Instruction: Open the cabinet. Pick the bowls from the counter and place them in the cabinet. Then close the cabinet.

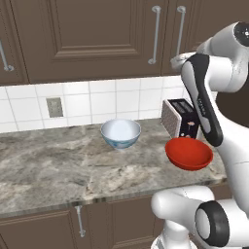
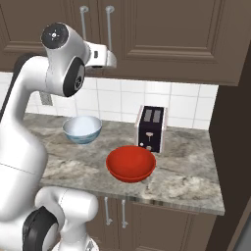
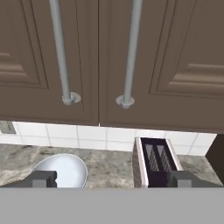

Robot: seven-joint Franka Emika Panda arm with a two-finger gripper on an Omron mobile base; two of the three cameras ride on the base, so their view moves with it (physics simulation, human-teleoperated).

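A dark brown wall cabinet [image 1: 92,39] hangs above the counter, both raised-panel doors shut. Its two long silver bar handles [image 3: 61,52] run vertically side by side at the seam where the doors meet.

Below it, the grey-brown marbled counter [image 1: 53,165] carries both bowls. The white bowl [image 1: 120,133] with a blue pattern on its outside sits upright toward the back, near the white tiled wall. The red bowl [image 2: 131,163] sits upright nearer the front edge, to the right of the white one and apart from it. A toaster [image 2: 151,128] stands just behind the red bowl, against the tiles. A grey wall outlet [image 1: 54,107] is set in the tiles to the left of the white bowl.

The white robot arm rises from the base in front of the counter, bends at a dark elbow joint, and reaches up and forward so the hand sits level with the bottom edge of the cabinet doors, close in front of the handle ends. The gripper [image 3: 111,178] points at the cabinet seam. Its two dark fingertips [image 3: 43,178] stand wide apart, one at each side of the hand view, with nothing between them and touching nothing.

Low brown cabinets [image 1: 48,228] with short handles sit beneath the counter.
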